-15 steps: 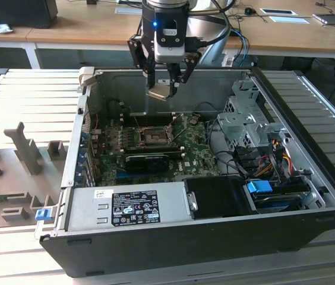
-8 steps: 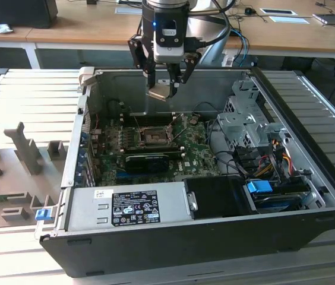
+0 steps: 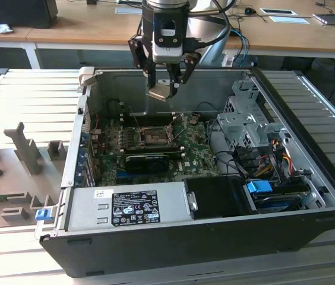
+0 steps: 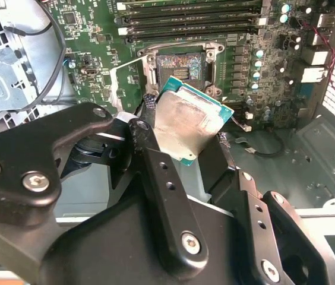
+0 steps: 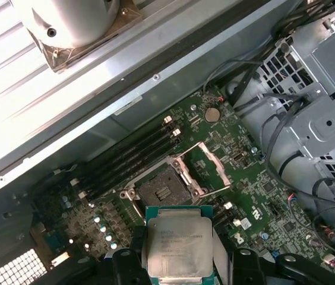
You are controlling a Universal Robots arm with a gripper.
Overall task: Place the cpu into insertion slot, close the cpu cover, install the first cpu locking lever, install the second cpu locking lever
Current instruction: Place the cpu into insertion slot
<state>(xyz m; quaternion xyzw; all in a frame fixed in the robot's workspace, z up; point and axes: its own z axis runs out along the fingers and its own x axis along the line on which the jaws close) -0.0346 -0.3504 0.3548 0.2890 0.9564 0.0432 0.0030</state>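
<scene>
My gripper [image 3: 166, 86] hangs above the open computer case, shut on the cpu [image 3: 158, 92], a small square chip with a pale silver top. In the second wrist view the cpu [image 4: 185, 122] [image 5: 178, 246] sits tilted between the black fingers [image 4: 149, 142]. Under it on the green motherboard [image 3: 197, 157] lies the insertion slot [image 3: 154, 138] [image 4: 181, 68] [image 5: 163, 189], bare, with its dark contact field showing. The cpu cover [image 5: 206, 169] [image 4: 125, 80], a thin metal frame, stands swung open at one edge of the slot. The cpu is well clear of the slot.
A black rectangular card [image 3: 152, 159] lies just in front of the slot, and memory slots [image 4: 191, 18] run beside it. A grey power supply [image 3: 132, 208] fills the near side. A metal drive cage [image 3: 247, 116] with cables [image 3: 268, 160] stands at the exterior view's right.
</scene>
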